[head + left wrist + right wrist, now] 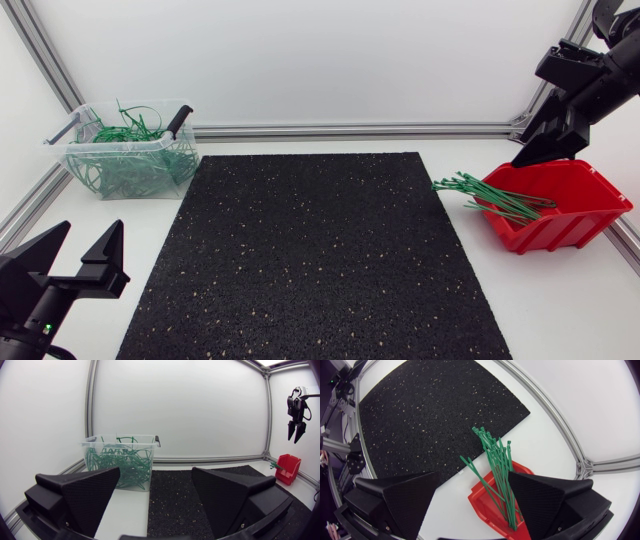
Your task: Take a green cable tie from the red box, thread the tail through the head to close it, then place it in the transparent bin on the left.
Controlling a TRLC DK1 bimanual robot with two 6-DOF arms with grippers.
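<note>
Right gripper [474, 476] hangs over the red box [562, 233] at 3 o'clock on the tabletop [565, 305], fingers wide apart and empty; the green cable ties [495, 196] lie bunched, overhanging its rim toward 9 o'clock, so several may lift together or spill.

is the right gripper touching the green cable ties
Apart. The left wrist view shows the right gripper in clear air above the red box and its cable ties.
</note>
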